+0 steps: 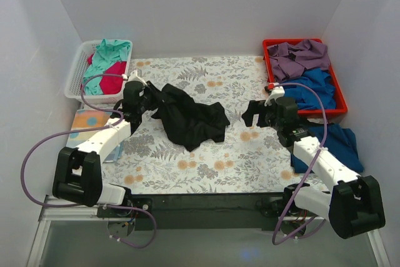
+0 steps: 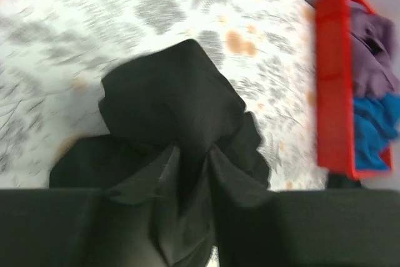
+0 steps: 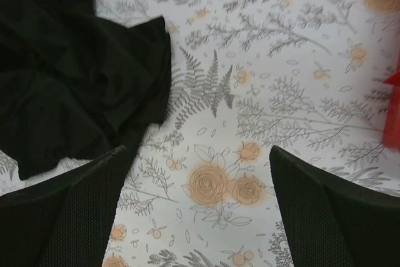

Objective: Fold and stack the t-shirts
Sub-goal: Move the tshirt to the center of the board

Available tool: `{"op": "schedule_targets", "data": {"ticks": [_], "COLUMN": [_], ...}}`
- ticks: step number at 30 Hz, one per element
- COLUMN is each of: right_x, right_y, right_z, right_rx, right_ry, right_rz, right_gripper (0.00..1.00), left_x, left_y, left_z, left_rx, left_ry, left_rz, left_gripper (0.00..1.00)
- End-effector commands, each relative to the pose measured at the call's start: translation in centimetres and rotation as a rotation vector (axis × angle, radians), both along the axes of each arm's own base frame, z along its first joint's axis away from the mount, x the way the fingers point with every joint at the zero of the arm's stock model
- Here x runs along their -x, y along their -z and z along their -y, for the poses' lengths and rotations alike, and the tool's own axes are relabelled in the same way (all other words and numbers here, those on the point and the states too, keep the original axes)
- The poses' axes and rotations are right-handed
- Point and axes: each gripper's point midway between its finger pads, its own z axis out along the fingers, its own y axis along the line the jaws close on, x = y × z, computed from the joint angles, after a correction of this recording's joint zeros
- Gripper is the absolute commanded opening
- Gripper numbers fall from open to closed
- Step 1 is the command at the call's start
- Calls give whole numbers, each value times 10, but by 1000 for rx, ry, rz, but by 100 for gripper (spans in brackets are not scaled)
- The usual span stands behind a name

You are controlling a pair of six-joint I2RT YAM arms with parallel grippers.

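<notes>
The grey-and-orange floral table sheet [image 1: 212, 161] covers pretty much the whole tabletop, boxed in by pale walls [image 1: 187, 4] on the left, far and right edges. The open stretches of sheet are a wide band along the near edge, a strip along the far edge, and a gap in the middle between the shirt and the right arm.

The black t-shirt [image 1: 190, 117] sits a bit left of centre, crumpled into a heap. Its long axis runs from the far-left end, where it's bunched up, down toward the near right, where a loose edge ends close to the right gripper without touching it.

The red bin [image 1: 335, 111] is tucked in the far right corner with a purple shirt [image 1: 300, 57] and a blue shirt [image 1: 315, 89] inside. The white basket [image 1: 74, 78] fills the far left corner and holds a teal shirt [image 1: 114, 50] and a magenta shirt [image 1: 109, 82]. A dark blue t-shirt [image 1: 344, 145] lies at the right edge, just on the near side of the bin, partly under the right arm.

The left gripper [image 1: 150, 101] is clamped on the far-left end of the black shirt, with folds pinched between its fingers in the wrist view. The right gripper [image 1: 253, 114] has its fingers [image 3: 62, 217] spread wide over bare sheet, holding nothing. A pale dotted cloth [image 1: 90, 120] lies by the left edge.
</notes>
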Motion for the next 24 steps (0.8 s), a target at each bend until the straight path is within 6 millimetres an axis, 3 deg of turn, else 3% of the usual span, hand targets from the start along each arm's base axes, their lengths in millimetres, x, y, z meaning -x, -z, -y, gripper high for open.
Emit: {"op": "schedule_targets", "data": {"ticks": [1,3,5,18,24], "right_x": [13,16,20,29,39], "right_y": [25,35,37,25,36], "right_z": [-15,-16,-24,-72,-101], "right_rx": [26,56,81,96,68], "right_ry": [-45,-40,-58,-186,-280], "right_rz": [-61,-87,-93,-39,-73], "right_gripper": [98,98,98,98,94], "left_x": [3,9,14,40,51], "left_y": [25,28,26,38,43], "left_z": [-35,-43,-46,-45,-52], "left_rx": [-42,-83,-102,-121,-138], "left_ry": [-235,-274,-288,-238,-261], "left_rz": [-73,-79,-71,-112,-120], "left_gripper": [34,56,65,66,67]}}
